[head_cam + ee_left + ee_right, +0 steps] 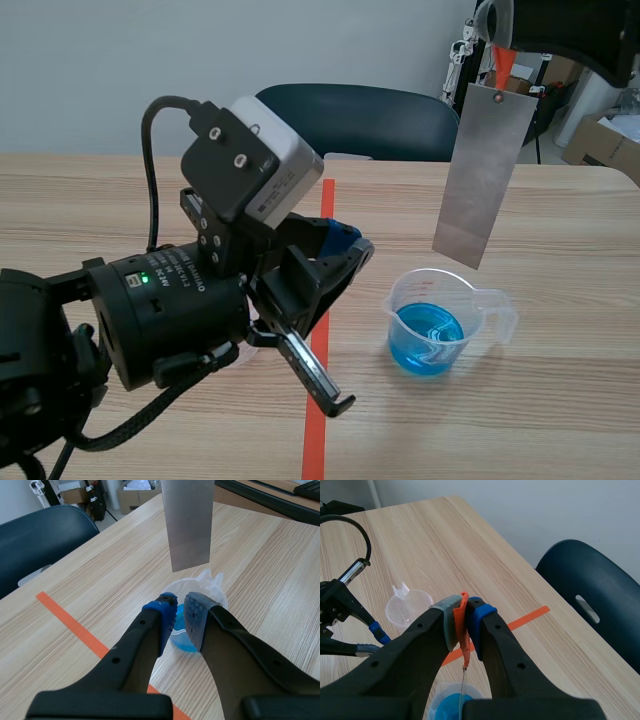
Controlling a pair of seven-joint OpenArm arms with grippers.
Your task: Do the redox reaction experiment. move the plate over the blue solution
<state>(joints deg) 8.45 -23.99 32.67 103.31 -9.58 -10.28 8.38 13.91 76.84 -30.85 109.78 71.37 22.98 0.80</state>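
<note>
A thin grey metal plate (485,175) hangs upright from an orange-red strip (503,65). My right gripper (497,35), raised at the far right, is shut on that strip (464,622). The plate's lower end hangs just above a clear beaker (440,320) that holds the blue solution (428,335). In the right wrist view the plate is edge-on, straight above the blue solution (451,703). My left gripper (179,611) is shut on nothing and points at the beaker (216,586) from the left, short of it. The plate (189,522) hangs ahead of its fingertips.
A second, empty clear beaker (409,605) stands on the table behind my left gripper (376,639), mostly hidden by that arm in the scene view. A dark blue chair (360,120) stands at the table's far edge. Boxes (600,140) lie beyond the far right corner.
</note>
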